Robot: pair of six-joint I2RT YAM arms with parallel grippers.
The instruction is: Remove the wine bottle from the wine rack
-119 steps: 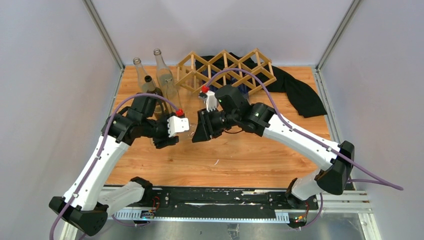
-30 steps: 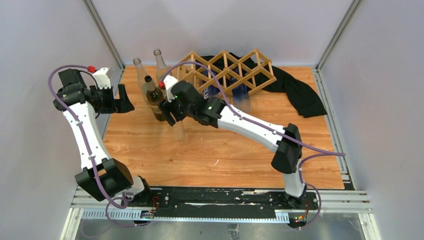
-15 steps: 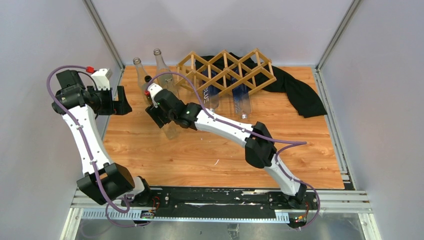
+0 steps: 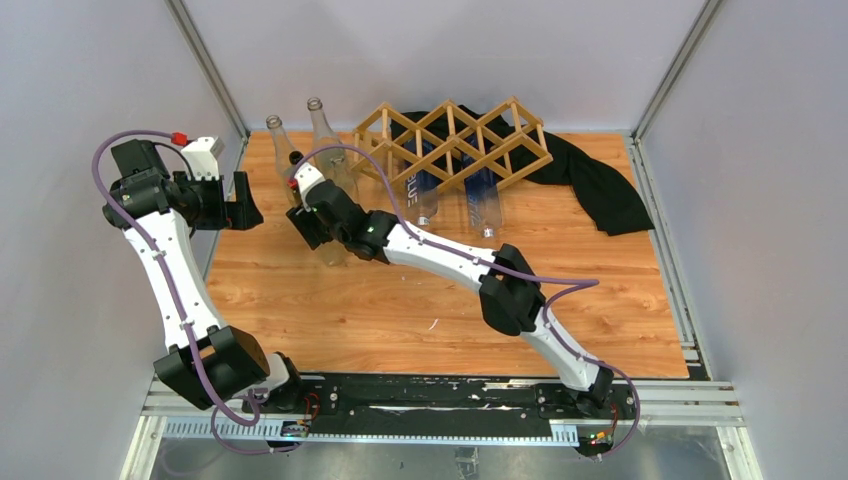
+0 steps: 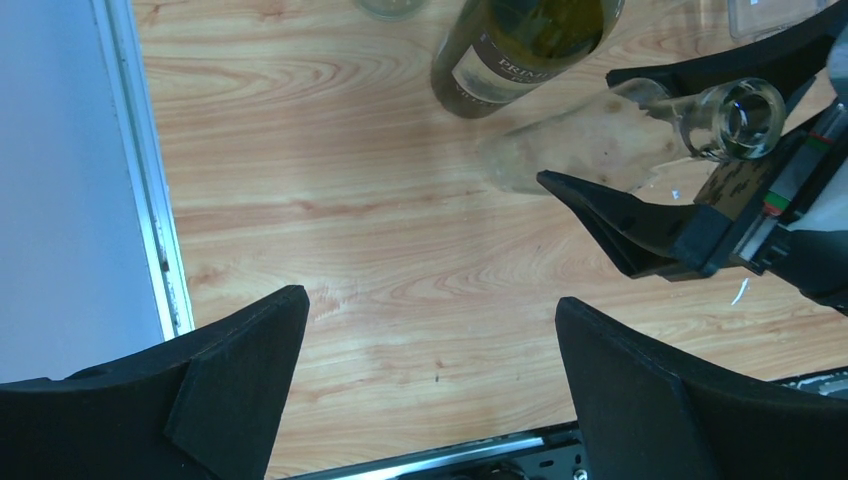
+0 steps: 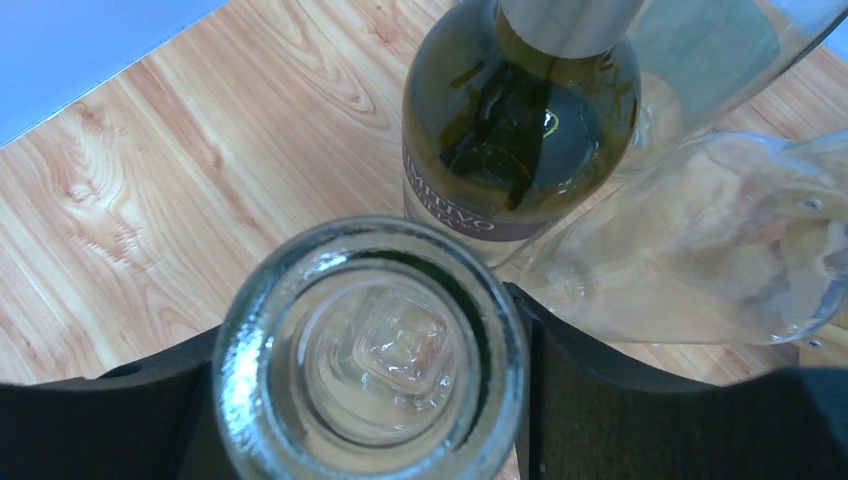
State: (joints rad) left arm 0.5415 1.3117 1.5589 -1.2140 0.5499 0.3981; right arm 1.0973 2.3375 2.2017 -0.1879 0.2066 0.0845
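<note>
The light wooden wine rack (image 4: 452,140) stands at the back of the table, with two clear bottles (image 4: 426,190) lying in its cells. My right gripper (image 4: 312,222) is shut on the body of a clear wine bottle (image 4: 336,250), away from the rack at the table's left. Between the fingers in the right wrist view, its round mouth (image 6: 372,350) shows. The bottle (image 5: 690,112) leans a little; whether its base touches the table I cannot tell. My left gripper (image 4: 243,203) hangs open at the far left. In its wrist view the left gripper (image 5: 430,345) holds nothing.
A dark green labelled bottle (image 6: 520,130) and two clear bottles (image 4: 318,125) stand close behind the held one. A black cloth (image 4: 600,185) lies at the back right. A metal rail (image 5: 145,180) edges the table on the left.
My right arm has stretched further left, carrying the clear bottle towards the standing bottles. The left arm has stayed raised at the far left, jaws wide.
</note>
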